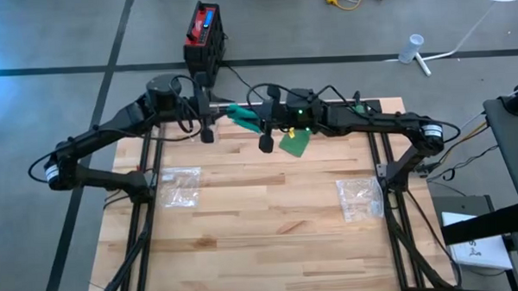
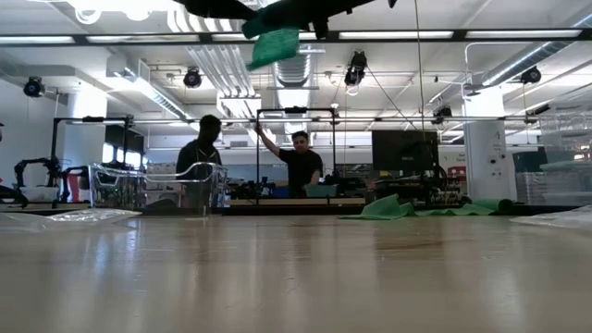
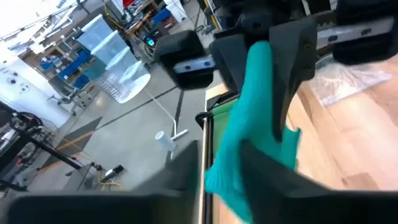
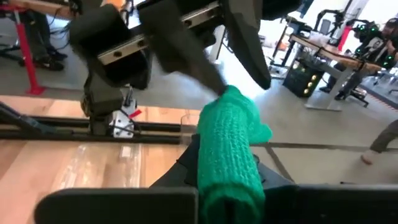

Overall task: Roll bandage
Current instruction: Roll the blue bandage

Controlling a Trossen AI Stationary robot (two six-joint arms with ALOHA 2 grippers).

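Green bandage point(image 4: 227, 149) clamped in right tool point(image 4: 214, 180); left tool point(image 3: 261, 99) pinching its end.

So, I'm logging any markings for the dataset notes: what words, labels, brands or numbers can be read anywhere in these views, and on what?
None can be read.
Red and black case on the floor beyond the table: any marking is too small to read.
Green bandage: plain knit, no print.
Clear plastic bags on the table: no legible print.
Screens and signs in the room behind: too blurred to read.
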